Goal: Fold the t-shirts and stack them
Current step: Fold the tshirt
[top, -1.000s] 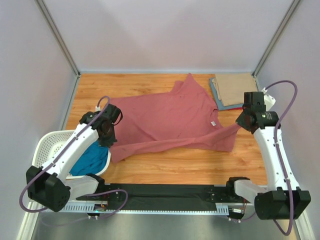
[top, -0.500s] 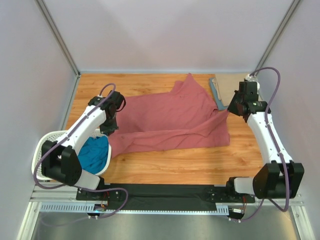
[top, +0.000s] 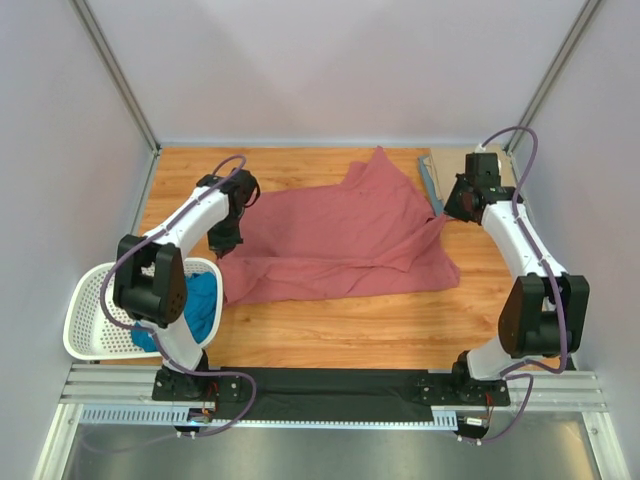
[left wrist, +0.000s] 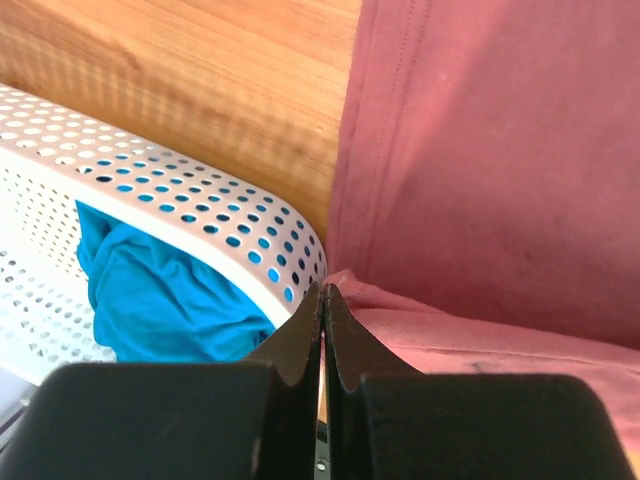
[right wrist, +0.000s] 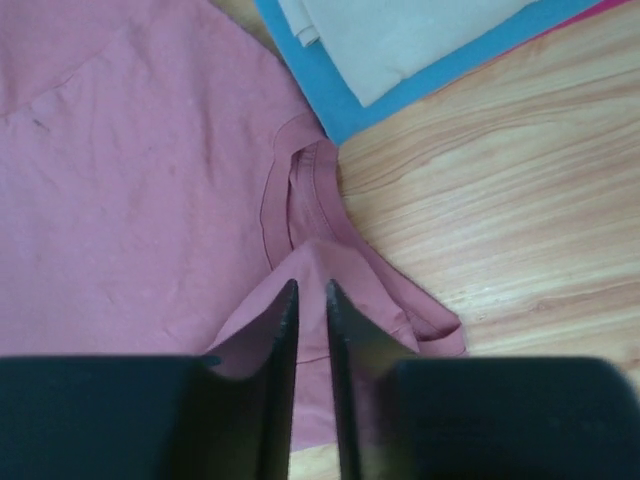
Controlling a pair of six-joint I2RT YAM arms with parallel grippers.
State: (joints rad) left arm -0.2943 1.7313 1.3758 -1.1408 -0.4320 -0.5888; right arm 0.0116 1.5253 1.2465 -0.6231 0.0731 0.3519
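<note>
A large dusty rose-red t-shirt [top: 340, 235] lies spread and partly folded on the wooden table. My left gripper [top: 222, 248] is shut on its left edge beside the basket; the wrist view shows the tips [left wrist: 323, 290] pinching the cloth [left wrist: 480, 150]. My right gripper [top: 447, 213] is opening at a raised fold [right wrist: 312, 285] of the shirt [right wrist: 130, 180] by its collar. A folded tan shirt [top: 446, 162] lies on a blue one [top: 431, 185] at the back right, partly hidden by my right arm; both show in the right wrist view, tan [right wrist: 400, 30] on blue [right wrist: 330, 90].
A white perforated basket [top: 85, 300] stands at the near left with a teal blue shirt [top: 203, 300] in it, also in the left wrist view [left wrist: 160, 300]. Its rim [left wrist: 180, 190] is close to my left gripper. Grey walls enclose the table.
Both arms have reached farther from the near edge, carrying the shirt's gripped edges with them. The shirt's near edge has been drawn back and its right side lies closer to the folded stack.
</note>
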